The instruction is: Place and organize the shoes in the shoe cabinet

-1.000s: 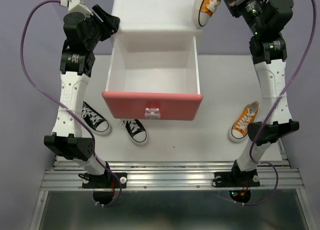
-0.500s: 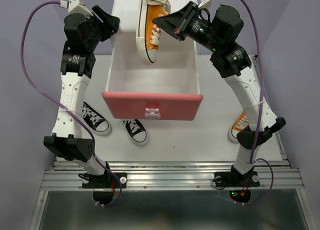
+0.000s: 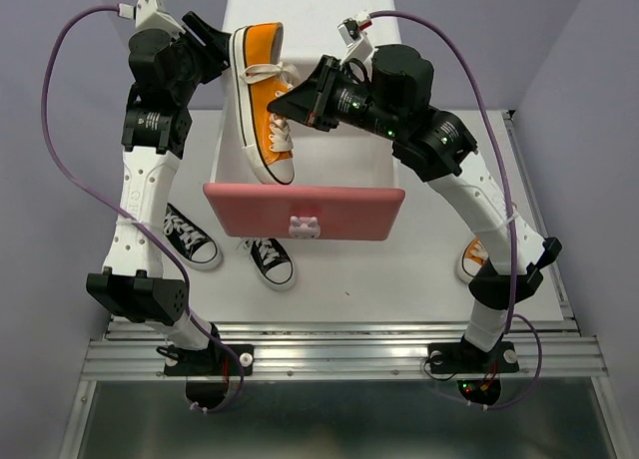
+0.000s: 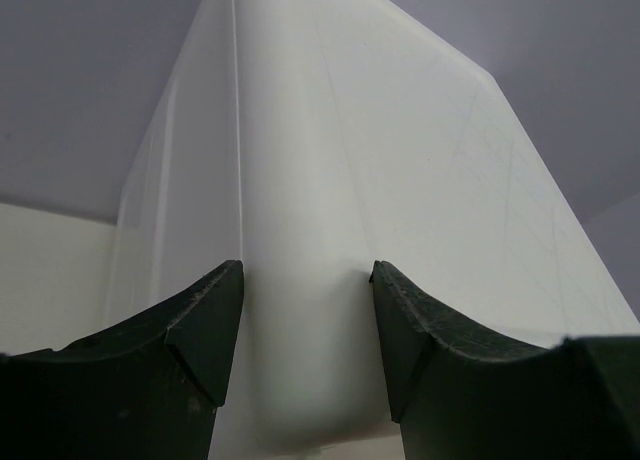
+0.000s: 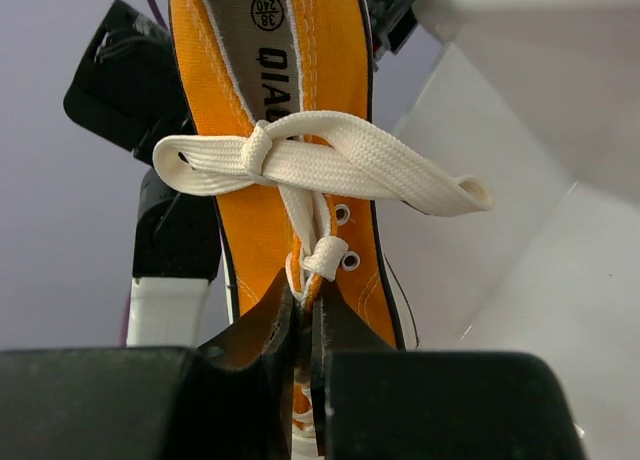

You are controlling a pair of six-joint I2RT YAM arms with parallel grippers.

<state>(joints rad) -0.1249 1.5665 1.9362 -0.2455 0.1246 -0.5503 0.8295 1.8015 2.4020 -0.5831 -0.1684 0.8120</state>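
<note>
L gripper approx half open, fingers astride the cabinet at its front-left corner and pressed on both faces, so it's gripping it. On the table below, a black shoe lies by the L arm, and a 2nd black shoe lies just in front of the pink drawer, which is pulled open. Orange shoe hangs over the drawer's left side, toe toward the front. Can't tell if it touches anything. R gripper is fully closed, pinching it at the tongue under the laces. Drawer floor mostly covered by shoe and arm. 2nd orange shoe on the table far right, mostly hidden behind the R arm.
</note>
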